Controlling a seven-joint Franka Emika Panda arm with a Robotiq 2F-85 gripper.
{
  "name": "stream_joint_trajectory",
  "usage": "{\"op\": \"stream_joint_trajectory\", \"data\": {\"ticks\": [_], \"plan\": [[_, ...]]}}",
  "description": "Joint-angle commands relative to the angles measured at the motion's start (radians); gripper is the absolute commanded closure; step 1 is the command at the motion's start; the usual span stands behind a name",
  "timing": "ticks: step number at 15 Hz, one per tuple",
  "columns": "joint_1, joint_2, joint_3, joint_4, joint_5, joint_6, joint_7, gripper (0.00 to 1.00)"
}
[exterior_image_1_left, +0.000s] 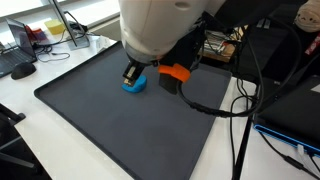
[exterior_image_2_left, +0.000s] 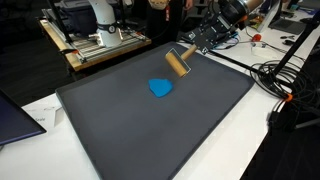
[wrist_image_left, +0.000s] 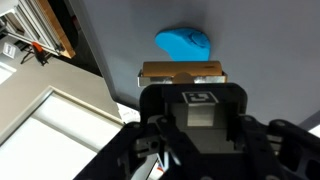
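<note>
End effector (exterior_image_2_left: 183, 58) hangs over the far part of one dark mat (exterior_image_2_left: 150, 130), which covers the white worktop (exterior_image_1_left: 50, 135). One tan bar (wrist_image_left: 181, 68) lies across its tip, with its long axis running left to right in the wrist view (crosswise to the arm). The fingers clamp the bar, but the gap between them is hidden behind the housing, so I cannot tell how wide they stand. One blue lump (exterior_image_2_left: 160, 88) lies flat on the mat just beside the bar, its longer side also left to right in the wrist view. One orange piece (exterior_image_1_left: 175, 72) shows beside the arm.
</note>
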Motion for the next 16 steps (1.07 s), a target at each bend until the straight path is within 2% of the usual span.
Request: {"op": "stream_joint_trajectory", "data": {"ticks": [1,8,16], "plan": [[0.030,-0.013,-0.023,0.000,-0.056,0.001,-0.064,0.78],[0.042,-0.028,-0.031,0.002,-0.059,-0.014,-0.038,0.78],[0.062,-0.012,-0.046,0.002,-0.059,-0.065,0.123,0.78]]}}
